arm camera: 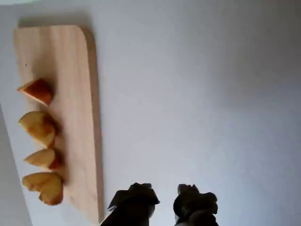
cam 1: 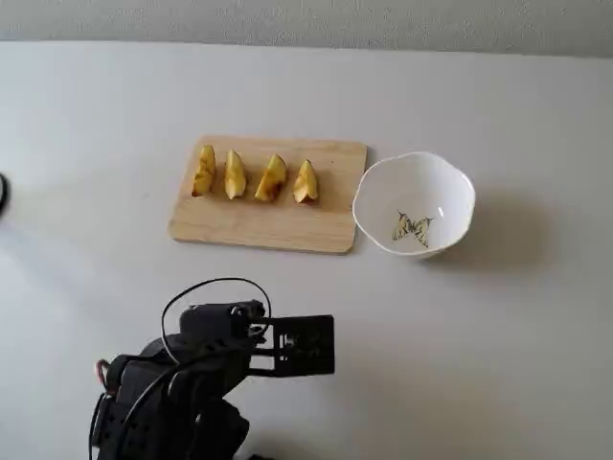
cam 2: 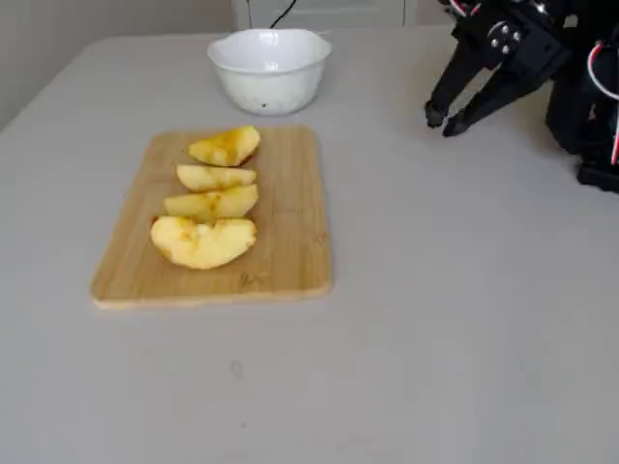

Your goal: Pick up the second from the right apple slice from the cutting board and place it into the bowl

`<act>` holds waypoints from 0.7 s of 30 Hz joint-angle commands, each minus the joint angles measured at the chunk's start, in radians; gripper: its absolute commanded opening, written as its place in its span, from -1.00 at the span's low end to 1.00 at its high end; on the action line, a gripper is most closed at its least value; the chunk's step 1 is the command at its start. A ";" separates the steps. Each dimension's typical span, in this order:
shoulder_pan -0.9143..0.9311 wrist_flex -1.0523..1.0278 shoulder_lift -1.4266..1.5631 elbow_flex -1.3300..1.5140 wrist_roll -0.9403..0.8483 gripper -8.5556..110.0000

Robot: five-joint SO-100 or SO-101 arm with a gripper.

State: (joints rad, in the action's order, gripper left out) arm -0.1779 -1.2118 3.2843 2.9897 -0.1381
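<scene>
Toward the far edge of the desk, cutting board (cam 1: 278, 225) carries four wedges in a row; target apple slice (cam 1: 272, 178) second from right in a fixed view, bowl (cam 1: 458, 187) just beside board's right end. Gripper (cam 2: 441, 122) near the front edge, fingers slightly apart, empty. Risk: wedges sit close, so jaws may nudge or grab a neighbour

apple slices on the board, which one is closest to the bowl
The slice at the right end of the row in a fixed view; only bare cutting board separates it from the bowl, while the other three lie farther left.
</scene>
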 commanded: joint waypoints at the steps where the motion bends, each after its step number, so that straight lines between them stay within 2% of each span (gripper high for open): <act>1: 0.086 0.048 0.008 -0.038 -0.127 -0.61; 6: -0.023 0.002 0.003 -0.087 -0.403 -0.50; 8: -0.084 -0.008 -0.091 -0.179 -0.423 -0.48; 10: -0.126 -0.011 -0.342 -0.348 -0.442 -0.40; 14: -0.167 -0.060 -0.853 -0.759 -0.474 -0.39; 17: -0.195 -0.152 -1.138 -1.068 -0.503 -0.39; 21: -0.201 -0.318 -1.519 -1.508 -0.555 -0.27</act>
State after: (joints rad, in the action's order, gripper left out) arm -0.3605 -1.3852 2.2166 2.0310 -0.6473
